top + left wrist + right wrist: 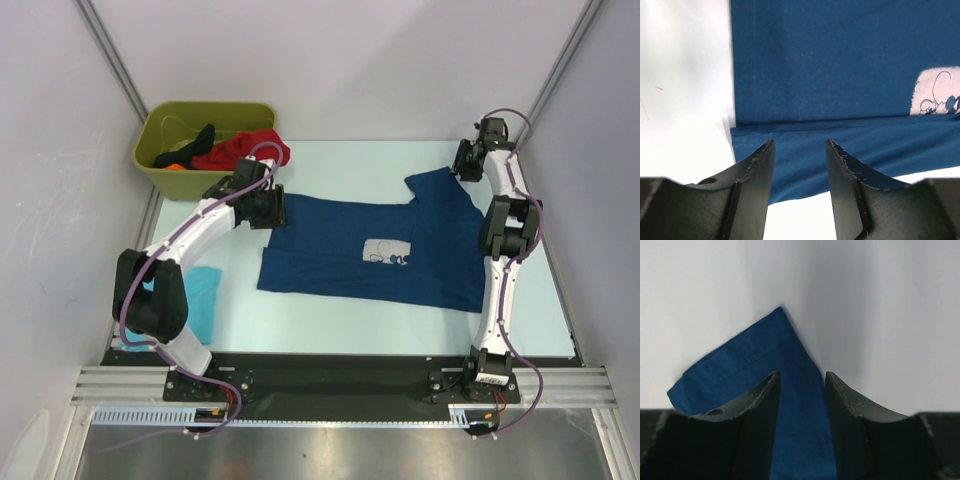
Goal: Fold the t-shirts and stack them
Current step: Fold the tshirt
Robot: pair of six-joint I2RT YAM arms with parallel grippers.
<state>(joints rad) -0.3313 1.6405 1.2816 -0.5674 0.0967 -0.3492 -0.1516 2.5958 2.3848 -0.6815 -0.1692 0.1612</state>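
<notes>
Navy t-shirt (340,245) partly folded; left end effector (800,141) released above its edge, right end effector (802,373) released above sleeve (740,370)

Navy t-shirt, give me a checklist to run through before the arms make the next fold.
1. Navy t-shirt partly folded on the table: ok.
2. Left gripper over the shirt's left edge, jaws apart: ok.
3. Right gripper over the sleeve corner, jaws apart: ok.
4. Cloth pinched by either gripper: not ok.
5. Turquoise t-shirt lying apart from the navy one: ok.
</notes>
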